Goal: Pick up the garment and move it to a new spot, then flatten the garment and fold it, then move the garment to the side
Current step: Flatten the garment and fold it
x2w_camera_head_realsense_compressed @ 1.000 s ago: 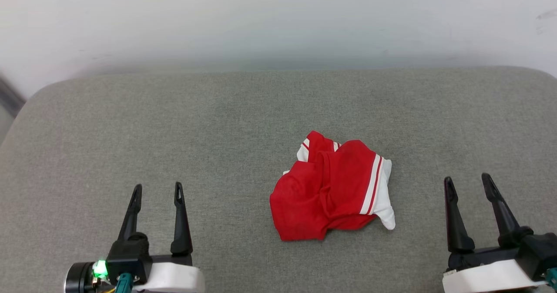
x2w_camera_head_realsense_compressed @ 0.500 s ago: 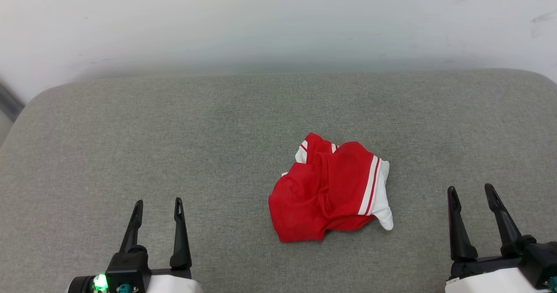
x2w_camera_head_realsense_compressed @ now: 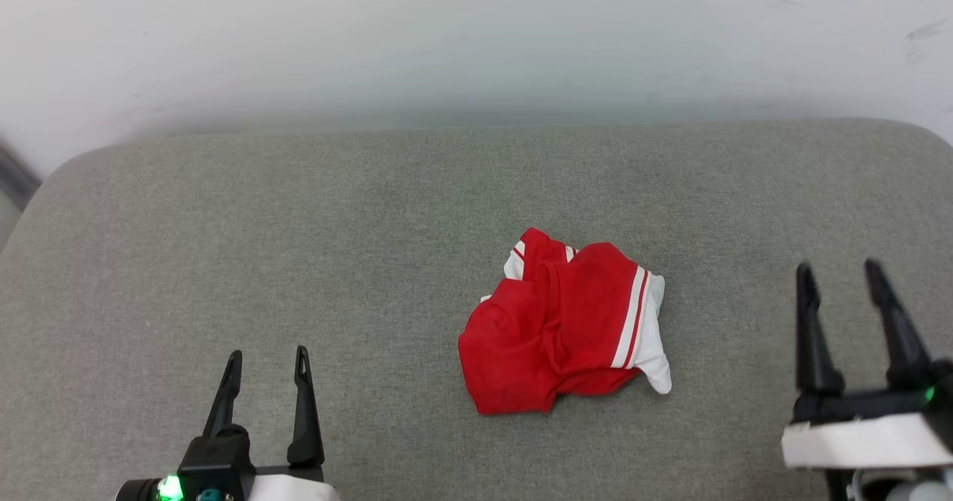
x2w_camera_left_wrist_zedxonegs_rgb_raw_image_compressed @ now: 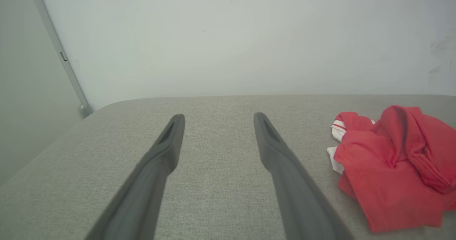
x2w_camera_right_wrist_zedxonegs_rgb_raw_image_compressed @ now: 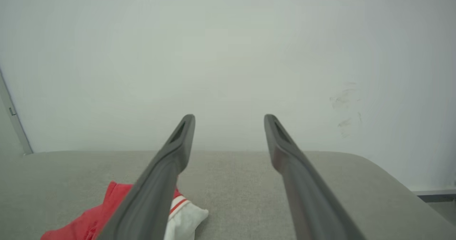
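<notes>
Black and long, the fingers [x2w_camera_head_realsense_compressed: 305, 412] of the left gripper [x2w_camera_head_realsense_compressed: 269, 352] are standing apart with only air between them. This gripper is sitting well to the left of the garment [x2w_camera_head_realsense_compressed: 566, 322], nearer the robot than it. The right gripper [x2w_camera_head_realsense_compressed: 837, 266] is likewise holding its two fingers spread and gripping nothing. It is sitting to the right of the garment, apart from it, its tips reaching about level with the garment's far half. The garment, a red jersey T-shirt, is lying crumpled in a heap. Its white sleeve with red-and-white striped trim is pointing toward the right gripper, and a second bit of striped white is showing at the heap's far edge. Under the garment a grey cloth-covered table top is spreading out on every side, and beyond the garment a pale wall [x2w_camera_head_realsense_compressed: 476, 39] is rising behind the table's far edge.
</notes>
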`<state>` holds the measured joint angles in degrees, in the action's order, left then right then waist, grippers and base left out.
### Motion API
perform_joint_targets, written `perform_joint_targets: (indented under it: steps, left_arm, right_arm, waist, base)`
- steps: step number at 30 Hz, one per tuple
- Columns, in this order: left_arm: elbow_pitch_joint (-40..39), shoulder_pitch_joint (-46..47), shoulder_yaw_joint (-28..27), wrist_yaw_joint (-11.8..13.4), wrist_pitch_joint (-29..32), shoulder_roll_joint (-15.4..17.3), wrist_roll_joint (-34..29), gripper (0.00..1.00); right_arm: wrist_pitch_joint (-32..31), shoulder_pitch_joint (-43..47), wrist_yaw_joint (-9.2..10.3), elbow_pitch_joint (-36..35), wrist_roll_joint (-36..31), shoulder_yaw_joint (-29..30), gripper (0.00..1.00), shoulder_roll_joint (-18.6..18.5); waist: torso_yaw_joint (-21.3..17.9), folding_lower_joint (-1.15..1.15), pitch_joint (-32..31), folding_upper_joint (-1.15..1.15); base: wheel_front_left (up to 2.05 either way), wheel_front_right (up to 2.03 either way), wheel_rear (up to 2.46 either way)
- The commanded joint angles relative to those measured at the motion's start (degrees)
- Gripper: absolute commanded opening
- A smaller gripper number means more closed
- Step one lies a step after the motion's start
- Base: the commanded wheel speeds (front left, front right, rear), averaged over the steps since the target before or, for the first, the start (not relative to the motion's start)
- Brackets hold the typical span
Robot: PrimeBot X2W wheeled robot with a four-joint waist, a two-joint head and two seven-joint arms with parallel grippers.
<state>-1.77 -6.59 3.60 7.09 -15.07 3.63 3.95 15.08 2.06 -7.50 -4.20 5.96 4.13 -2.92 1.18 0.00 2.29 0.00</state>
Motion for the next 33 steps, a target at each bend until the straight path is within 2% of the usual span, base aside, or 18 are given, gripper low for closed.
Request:
perform_joint_targets:
  steps: [1,7,12,16,20,24,30,33]
  left_arm:
    - [0.2,-0.1,-0.1,-0.2,-0.2,-0.2,-0.3,1.0]
    - [0.5,1.1,-0.3,-0.5,-0.2,-0.5,-0.4,1.0]
    - [0.6,1.9,-0.3,-0.8,-0.2,-0.6,-0.7,1.0]
    - [0.7,2.3,-0.5,-0.9,-0.2,-0.7,-0.8,1.0]
    - [0.6,2.4,-0.6,-0.7,-0.2,-0.7,-0.7,1.0]
    - [0.5,2.7,-0.6,-0.7,-0.2,-0.7,-0.6,1.0]
    - [0.2,3.5,-0.2,-0.1,-0.2,-0.7,-0.1,1.0]
    - [0.1,4.1,0.2,0.2,-0.2,-0.7,0.2,1.0]
  right_arm:
    - [0.1,-2.1,0.02,-0.7,-0.3,0.4,1.0,0.1]
    - [0.1,-11.4,0.02,-4.0,-4.5,1.8,1.0,-0.4]
    - [0.1,-20.0,0.02,-2.8,-6.1,-2.5,1.0,-6.3]
    - [0.1,-25.6,0.03,1.9,-5.3,-8.4,1.0,-12.3]
    - [-1.3,-30.6,0.03,9.2,-2.6,-16.2,1.0,-18.1]
    - [-10.0,-36.0,0.03,13.1,3.0,-27.0,1.0,-24.4]
    - [-23.9,-43.8,0.04,13.3,12.9,-45.2,1.0,-33.9]
    - [-31.4,-46.8,0.04,12.7,19.8,-54.1,1.0,-37.2]
  waist:
    - [0.0,0.0,0.0,0.0]
    - [0.1,0.0,0.7,0.0]
    - [-0.1,0.0,1.9,0.0]
    - [-0.2,0.0,2.5,0.0]
    - [-0.3,0.0,3.0,0.0]
    - [-0.2,0.0,3.7,0.0]
    - [0.3,0.0,5.3,0.0]
    - [0.8,0.0,6.3,0.0]
  base:
    - [0.0,0.0,0.0]
    - [0.0,0.0,0.0]
    - [0.0,0.0,0.0]
    - [0.0,0.0,0.0]
    - [0.0,0.0,0.0]
    - [0.0,0.0,0.0]
    - [0.0,0.0,0.0]
    - [0.0,0.0,0.0]
